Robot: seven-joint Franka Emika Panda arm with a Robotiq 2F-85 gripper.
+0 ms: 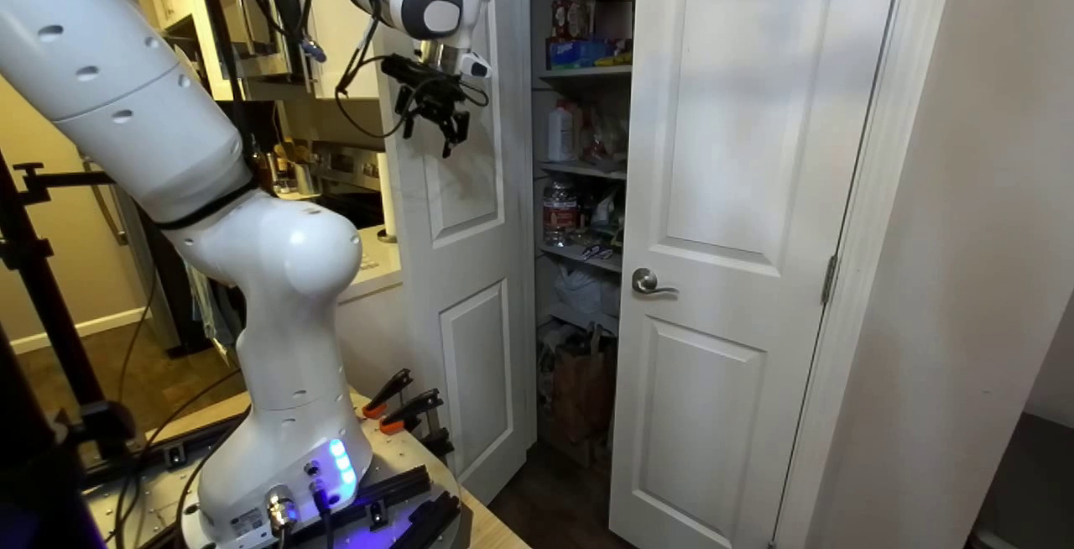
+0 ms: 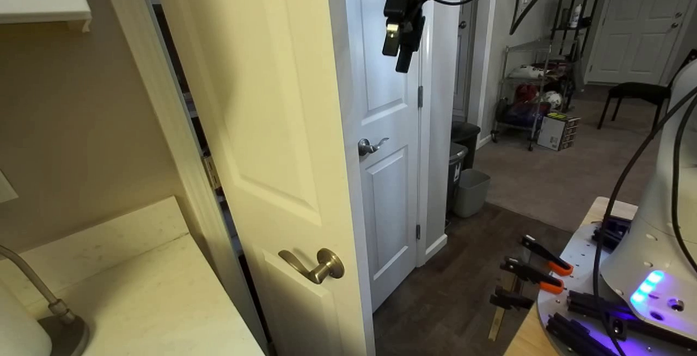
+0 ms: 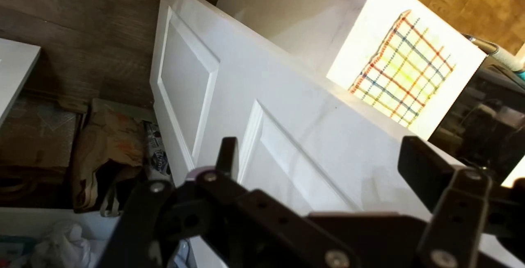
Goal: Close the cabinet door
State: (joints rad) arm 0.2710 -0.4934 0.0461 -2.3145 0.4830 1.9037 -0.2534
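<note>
"How are the fingers [image 3: 422, 173] sitting?"

"They're standing apart, gripping nothing. The gripper [image 1: 429, 139] is hanging on the inner side of the cabinet door [image 2: 277, 143], with a gap showing between them."

"And the door itself?"

"It's standing open between gripper and counter [image 2: 125, 290]; its lever handle [image 2: 321, 266] is pointing toward the hinge [image 2: 211, 171]."

"What's worrying you?"

"The side. Pushing from here would likely be swinging it wider, because the force would be landing on the inner face [image 1: 466, 255]."

"So we'd be wanting to go round the free edge [image 2: 348, 127] first?"

"I'm thinking so, but a splayed finger could be snagging there if the arc is running too tight, and too hard a shove could be banging the door into the matching leaf [image 1: 747, 180]."
</note>
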